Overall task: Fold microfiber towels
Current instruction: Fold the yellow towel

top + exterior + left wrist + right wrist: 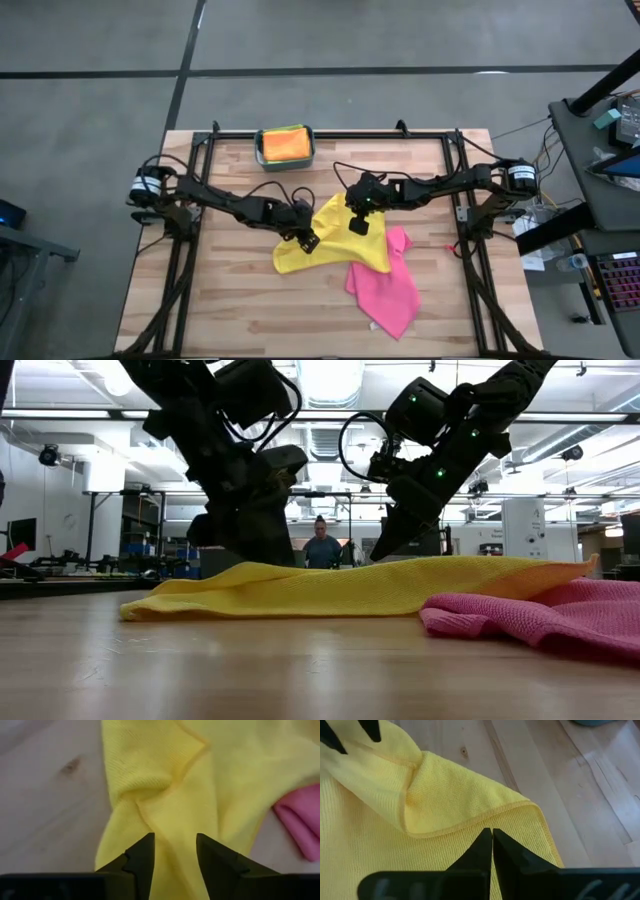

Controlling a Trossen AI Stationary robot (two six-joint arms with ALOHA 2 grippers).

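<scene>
I work over a pale wooden slatted table (230, 310) with both dark arms reaching to its middle. A soft yellow microfiber towel (335, 245) lies rumpled there, its right edge overlapping a pink microfiber towel (390, 290) spread nearer and to the right. At the far edge a teal rectangular plastic bin (259, 149) holds an orange folded cloth (284, 144).

My left gripper (173, 851) hovers over the yellow towel's left side with its fingers parted, a raised crease between them. My right gripper (492, 842) sits low at the far right corner, fingers pressed together; I judge they hold nothing, since the hem lies beyond the tips.

To do this fold well, I think I should flatten the turned-over flap first, then pinch only one layer at each corner. I would lift both corners evenly, keeping clear of the pink towel underneath.
</scene>
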